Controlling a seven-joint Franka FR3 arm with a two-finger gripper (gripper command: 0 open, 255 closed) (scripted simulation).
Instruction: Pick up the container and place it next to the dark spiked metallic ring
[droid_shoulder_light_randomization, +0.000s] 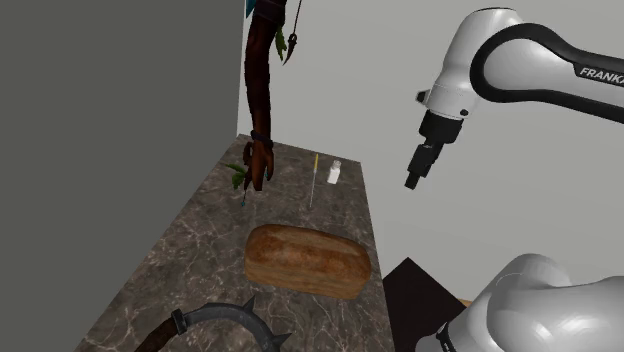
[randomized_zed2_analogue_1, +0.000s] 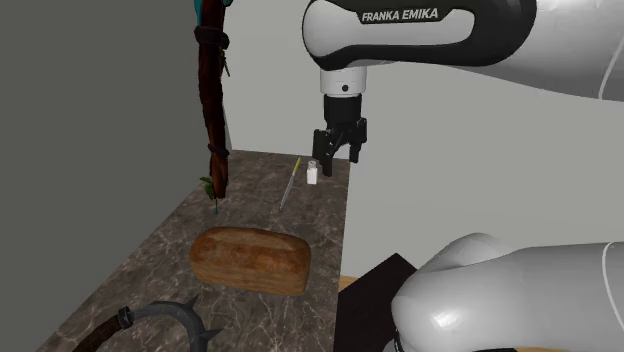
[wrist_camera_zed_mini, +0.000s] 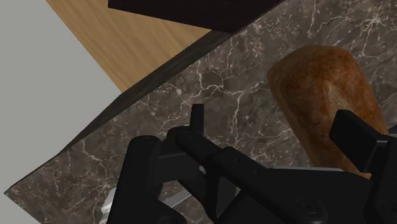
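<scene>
White and small, the bottle stands on the worktop, one o'clock from the loaf. I judge it light, rigid and easily tipped, so I'd pinch mid-body. My hand hangs nearby, fingers apart and empty.

The container is white, the loaf brown, the countertop dark with pale veins.

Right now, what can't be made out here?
Ring: cut off by the shoulder view's bottom edge; the rest is unseen.
Container: too small in the shoulder view to tell lid or contents.
Brown stem: top cut off by the shoulder view's upper edge.
</scene>
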